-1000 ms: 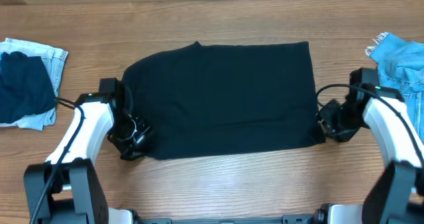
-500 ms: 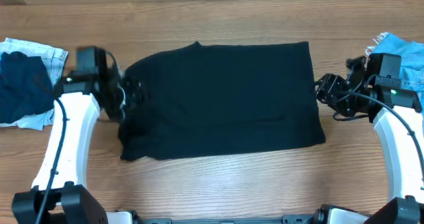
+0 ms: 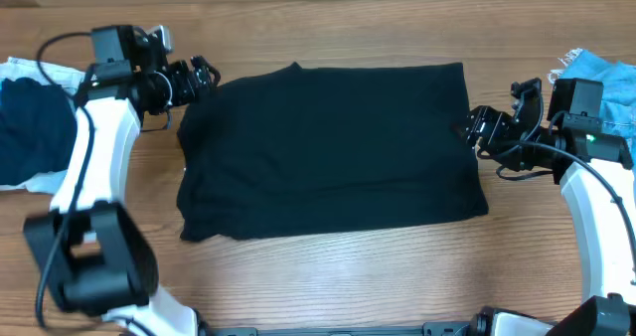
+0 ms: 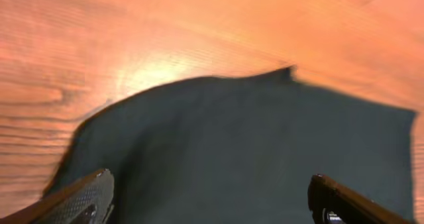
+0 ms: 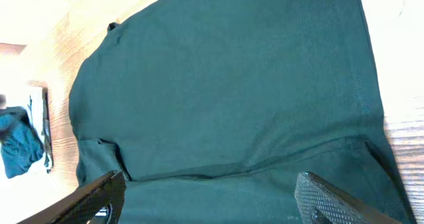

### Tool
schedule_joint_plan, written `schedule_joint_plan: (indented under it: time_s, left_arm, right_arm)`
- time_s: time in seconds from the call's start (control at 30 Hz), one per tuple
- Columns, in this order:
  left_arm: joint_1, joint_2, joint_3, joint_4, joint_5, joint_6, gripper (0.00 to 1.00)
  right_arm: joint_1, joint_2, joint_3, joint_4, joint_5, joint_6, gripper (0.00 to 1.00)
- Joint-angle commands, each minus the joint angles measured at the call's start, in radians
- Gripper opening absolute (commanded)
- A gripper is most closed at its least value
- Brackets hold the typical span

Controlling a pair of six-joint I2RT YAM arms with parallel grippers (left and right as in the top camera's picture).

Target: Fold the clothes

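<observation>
A black garment [image 3: 333, 147] lies flat and folded into a rough rectangle in the middle of the table. It fills the lower part of the left wrist view [image 4: 252, 151] and most of the right wrist view [image 5: 225, 98]. My left gripper [image 3: 199, 75] is open and empty, just off the garment's far left corner. My right gripper [image 3: 475, 129] is open and empty at the garment's right edge. In the wrist views the left fingers [image 4: 212, 197] and the right fingers [image 5: 212, 197] are spread wide over the cloth with nothing between them.
A folded stack of a dark garment on a light blue one [image 3: 35, 127] lies at the left edge. A light blue denim piece [image 3: 601, 83] lies at the right edge. Bare wood runs along the front of the table [image 3: 328, 276].
Both grippers have let go of the garment's near corners and moved away from me. The left went to the far left corner, the right to the right edge. The garment now lies flat.
</observation>
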Motion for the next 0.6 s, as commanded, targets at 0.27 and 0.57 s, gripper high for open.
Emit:
schedule_joint_plan:
  time_s: [0.27, 0.57]
  left_arm:
    - [-0.002, 0.338, 0.187, 0.21, 0.008, 0.132, 0.97]
    - [-0.037, 0.37, 0.187, 0.253, 0.01, 0.288, 0.93]
  right_arm:
    - [-0.002, -0.008, 0.02, -0.015, -0.014, -0.008, 0.86]
    - [-0.002, -0.002, 0.02, -0.037, -0.01, -0.007, 0.83]
